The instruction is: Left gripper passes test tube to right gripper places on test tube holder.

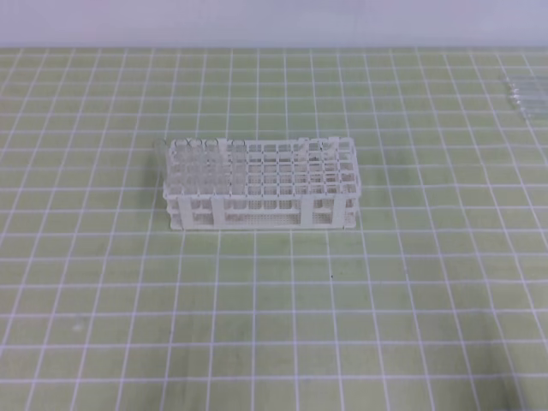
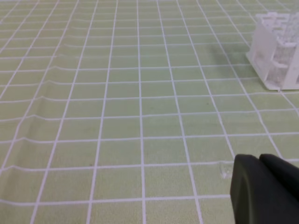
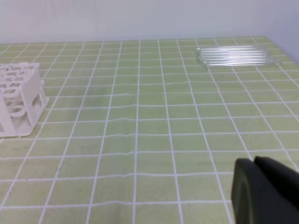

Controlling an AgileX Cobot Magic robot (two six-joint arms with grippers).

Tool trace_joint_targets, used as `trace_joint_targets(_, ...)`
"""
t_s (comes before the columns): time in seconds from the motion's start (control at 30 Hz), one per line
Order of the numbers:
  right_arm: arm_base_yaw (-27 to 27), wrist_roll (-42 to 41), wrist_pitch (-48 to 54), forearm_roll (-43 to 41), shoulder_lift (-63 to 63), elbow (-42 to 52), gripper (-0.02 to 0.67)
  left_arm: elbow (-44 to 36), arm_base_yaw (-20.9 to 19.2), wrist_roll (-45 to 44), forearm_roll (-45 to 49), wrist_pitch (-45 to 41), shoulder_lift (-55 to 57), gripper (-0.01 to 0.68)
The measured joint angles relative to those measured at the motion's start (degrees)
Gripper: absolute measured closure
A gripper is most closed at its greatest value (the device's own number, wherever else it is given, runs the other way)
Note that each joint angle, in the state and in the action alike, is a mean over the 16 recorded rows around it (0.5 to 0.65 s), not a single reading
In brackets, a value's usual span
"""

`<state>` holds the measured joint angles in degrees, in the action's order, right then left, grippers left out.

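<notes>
Exterior high view shows the test tube holder (image 1: 261, 184) standing on the green grid mat (image 1: 274, 325), with a few upright tubes (image 1: 193, 158) in its left-end cells. Neither arm reaches into this view. The loose test tubes (image 3: 236, 56) lie in a bundle on their sides, well to the right of the holder and further back.

Only a black corner of the left gripper (image 2: 266, 189) shows in the left wrist view, and likewise of the right gripper (image 3: 264, 191) in its own view; I cannot tell whether either claw is apart or together.

Nothing is picked up yet, so the first step looks like fetching a tube. The bundle lies far to the holder's right, a long reach for the left arm. It should probably single out an outer tube, grip near one end, and leave length free for the handover.
</notes>
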<state>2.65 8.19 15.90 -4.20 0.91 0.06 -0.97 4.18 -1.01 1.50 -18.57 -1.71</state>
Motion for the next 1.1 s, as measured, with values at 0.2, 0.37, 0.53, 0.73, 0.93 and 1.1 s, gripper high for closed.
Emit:
trace_joint_targets(0.2, 0.0, 0.0, 0.0, 0.0, 0.0, 0.0, 0.651, 0.1, 0.0, 0.0, 0.0, -0.2, 0.1, 0.673)
trace_joint_targets(0.37, 0.0, 0.0, 0.0, 0.0, -0.1, 0.0, 0.651, 0.2, 0.0, 0.0, 0.0, -0.3, 0.2, 0.673)
trace_joint_targets(0.53, 0.0, 0.0, 0.0, 0.0, -0.1, 0.0, 0.651, 0.1, 0.0, 0.0, 0.0, -0.2, 0.3, 0.673)
trace_joint_targets(0.73, 0.0, 0.0, 0.0, 0.0, -0.1, 0.0, 0.651, 0.1, 0.0, 0.0, 0.0, -0.1, 0.3, 0.673)
trace_joint_targets(0.93, 0.0, 0.0, 0.0, 0.0, -0.1, 0.0, 0.651, 0.2, 0.0, 0.0, 0.0, -0.3, 0.4, 0.673)
trace_joint_targets(1.1, 0.0, 0.0, 0.0, 0.0, -0.1, 0.0, 0.651, 0.2, 0.0, 0.0, 0.0, -0.3, 0.3, 0.673)
